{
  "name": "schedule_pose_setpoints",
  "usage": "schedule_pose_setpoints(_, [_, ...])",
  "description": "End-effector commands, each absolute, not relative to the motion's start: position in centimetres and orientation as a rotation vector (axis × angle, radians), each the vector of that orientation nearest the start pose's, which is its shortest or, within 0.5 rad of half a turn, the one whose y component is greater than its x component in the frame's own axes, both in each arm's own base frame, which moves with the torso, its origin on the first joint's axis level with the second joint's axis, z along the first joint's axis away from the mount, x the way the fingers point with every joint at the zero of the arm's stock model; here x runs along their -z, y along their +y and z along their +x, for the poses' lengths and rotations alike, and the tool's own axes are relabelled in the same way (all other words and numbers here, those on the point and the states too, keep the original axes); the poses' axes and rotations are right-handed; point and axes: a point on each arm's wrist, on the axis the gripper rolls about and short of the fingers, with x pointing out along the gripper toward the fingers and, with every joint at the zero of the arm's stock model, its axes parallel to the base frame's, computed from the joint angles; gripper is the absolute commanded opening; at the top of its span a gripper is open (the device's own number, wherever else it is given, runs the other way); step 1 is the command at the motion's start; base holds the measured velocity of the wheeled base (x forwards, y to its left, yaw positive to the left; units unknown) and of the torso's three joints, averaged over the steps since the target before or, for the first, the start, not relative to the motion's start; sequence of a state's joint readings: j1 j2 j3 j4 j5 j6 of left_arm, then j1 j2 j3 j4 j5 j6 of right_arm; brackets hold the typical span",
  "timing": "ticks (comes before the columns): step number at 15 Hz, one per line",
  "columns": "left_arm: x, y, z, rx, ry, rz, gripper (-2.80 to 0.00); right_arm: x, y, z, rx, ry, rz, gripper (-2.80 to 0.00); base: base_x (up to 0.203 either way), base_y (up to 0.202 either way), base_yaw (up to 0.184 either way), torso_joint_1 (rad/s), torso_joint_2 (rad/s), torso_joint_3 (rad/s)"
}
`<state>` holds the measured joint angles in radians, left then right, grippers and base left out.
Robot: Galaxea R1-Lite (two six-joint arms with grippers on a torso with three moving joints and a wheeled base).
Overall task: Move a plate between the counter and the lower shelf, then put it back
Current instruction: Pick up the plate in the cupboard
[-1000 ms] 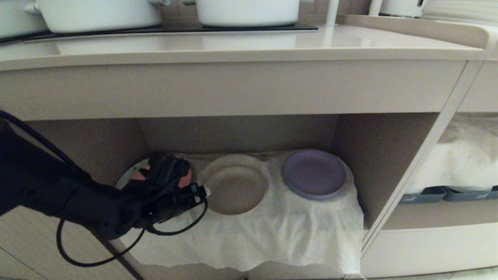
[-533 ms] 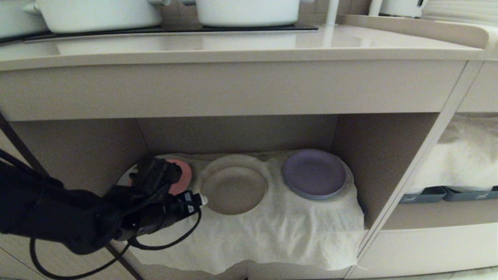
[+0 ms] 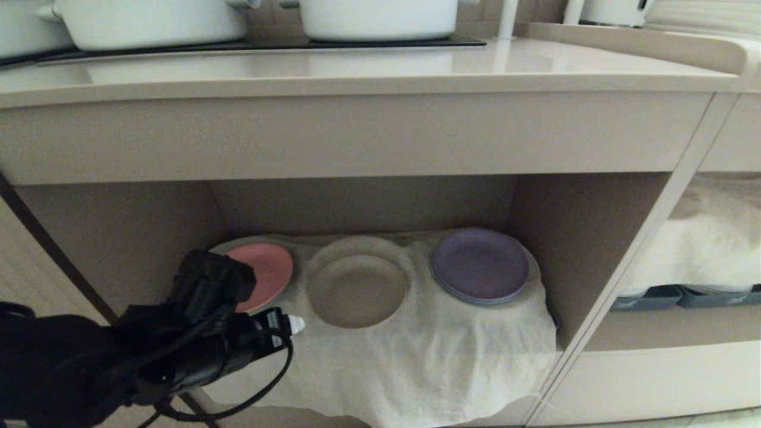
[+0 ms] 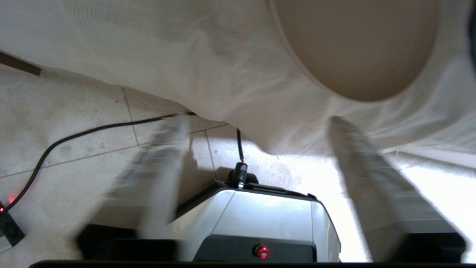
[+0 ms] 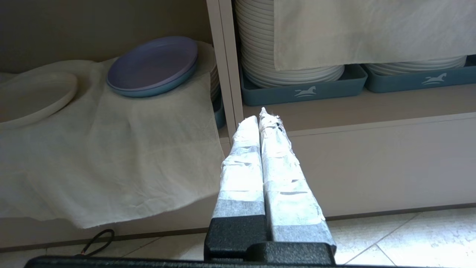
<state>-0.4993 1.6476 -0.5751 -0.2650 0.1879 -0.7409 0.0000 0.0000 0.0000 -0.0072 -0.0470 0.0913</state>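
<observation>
The plate (image 3: 358, 291) lies on the cloth (image 3: 440, 356), and the empty left hand (image 4: 256, 123) stands wide just beside the plate.

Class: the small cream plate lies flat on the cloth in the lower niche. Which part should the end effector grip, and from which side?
The near rim of the plate, from the open front: it lies flat between the pink plate and purple plate, so only its low upright rim offers purchase.

Dim shade fills the lower shelf (image 3: 362, 202) at frame centre; glare whitens the floor (image 4: 427, 178) at lower right, where blurred fingers (image 4: 163, 163) smear.
</observation>
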Motion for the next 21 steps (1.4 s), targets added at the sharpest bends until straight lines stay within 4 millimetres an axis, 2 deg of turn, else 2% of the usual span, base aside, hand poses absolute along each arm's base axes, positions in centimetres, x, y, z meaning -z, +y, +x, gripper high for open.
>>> schedule_pose_setpoints(1, [-11.5, -11.0, 20.8, 0.011, 0.797, -0.439, -2.80, -7.6, -0.1, -2.3, 0.047, -0.010, 0.092, -2.80, 0.000, 0.000, 0.000, 0.000, 0.00, 0.000])
schedule_pose_setpoints(7, [-13.4, -10.0, 18.3, 0.011, 0.770, -0.433, -2.80, -7.6, -0.1, -2.3, 0.047, -0.010, 0.092, -2.80, 0.000, 0.000, 0.000, 0.000, 0.00, 0.000])
schedule_pose_setpoints(11, [-15.6, -9.0, 16.8, 0.009, 0.645, -0.381, -2.80, -7.6, -0.1, -2.3, 0.047, -0.010, 0.092, -2.80, 0.000, 0.000, 0.000, 0.000, 0.00, 0.000])
schedule_pose_setpoints(15, [-17.9, -7.2, 13.8, 0.079, 0.509, -0.311, -2.80, -7.6, -0.1, -2.3, 0.049, -0.010, 0.092, -2.80, 0.000, 0.000, 0.000, 0.000, 0.00, 0.000])
schedule_pose_setpoints(21, [-19.0, -4.5, 9.2, 0.121, 0.429, -0.237, -2.80, -7.6, -0.1, -2.3, 0.047, -0.011, 0.092, -2.80, 0.000, 0.000, 0.000, 0.000, 0.00, 0.000])
